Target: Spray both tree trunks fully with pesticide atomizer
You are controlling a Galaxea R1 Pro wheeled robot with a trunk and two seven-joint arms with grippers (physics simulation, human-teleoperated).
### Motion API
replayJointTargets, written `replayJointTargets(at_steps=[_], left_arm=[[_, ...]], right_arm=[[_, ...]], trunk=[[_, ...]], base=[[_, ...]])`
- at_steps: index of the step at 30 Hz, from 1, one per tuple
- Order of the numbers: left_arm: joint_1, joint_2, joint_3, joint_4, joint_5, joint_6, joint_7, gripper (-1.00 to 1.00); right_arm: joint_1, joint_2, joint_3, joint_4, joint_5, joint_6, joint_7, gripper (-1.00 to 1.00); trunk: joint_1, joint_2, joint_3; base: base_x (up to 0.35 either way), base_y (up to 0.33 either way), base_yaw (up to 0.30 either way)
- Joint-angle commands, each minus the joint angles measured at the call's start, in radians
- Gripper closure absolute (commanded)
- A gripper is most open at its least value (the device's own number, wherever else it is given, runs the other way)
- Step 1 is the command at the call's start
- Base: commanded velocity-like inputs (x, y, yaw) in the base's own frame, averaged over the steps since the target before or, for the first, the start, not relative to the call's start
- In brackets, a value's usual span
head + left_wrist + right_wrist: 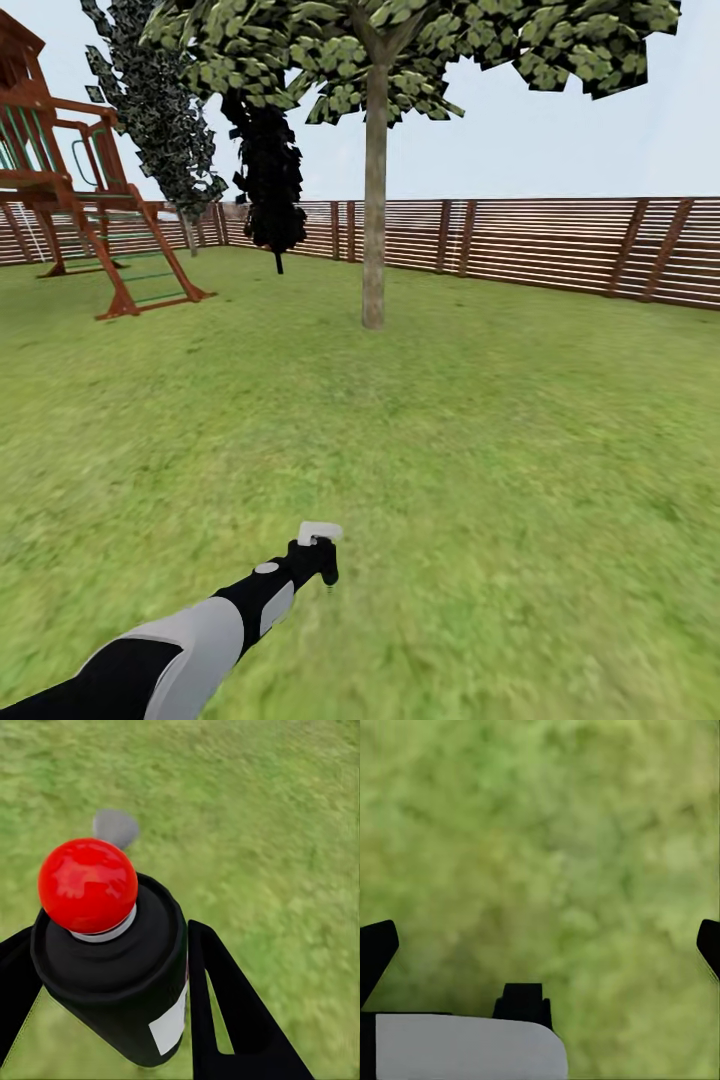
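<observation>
The left gripper (112,997) is clamped on the pesticide atomizer (120,975), a black bottle with a white label and red ball top, over the lawn (480,450). Ahead stands a tree (374,200). The right gripper (540,945) is spread apart.

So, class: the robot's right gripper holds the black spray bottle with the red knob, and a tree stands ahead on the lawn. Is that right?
Not quite: the left gripper holds the pesticide atomizer, as the left wrist view shows, its jaws on either side of the bottle. The right gripper is open over bare grass. The tree does stand ahead on the lawn.
</observation>
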Motion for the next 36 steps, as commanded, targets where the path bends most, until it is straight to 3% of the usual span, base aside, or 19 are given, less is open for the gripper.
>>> replayJointTargets(at_steps=[1,36], left_arm=[[-0.001,0.0,-0.005,0.001,0.005,-0.004,-0.002,1.0],[0.002,0.002,-0.005,0.0,0.004,-0.004,0.0,1.0]], right_arm=[[-0.002,-0.001,0.001,0.004,-0.002,-0.007,0.004,-1.0],[-0.002,-0.01,0.002,0.0,-0.004,-0.01,0.004,-1.0]], trunk=[[0.001,0.0,-0.001],[0.001,0.0,-0.001]], base=[[0.344,0.0,0.0],[0.344,0.0,0.0]])
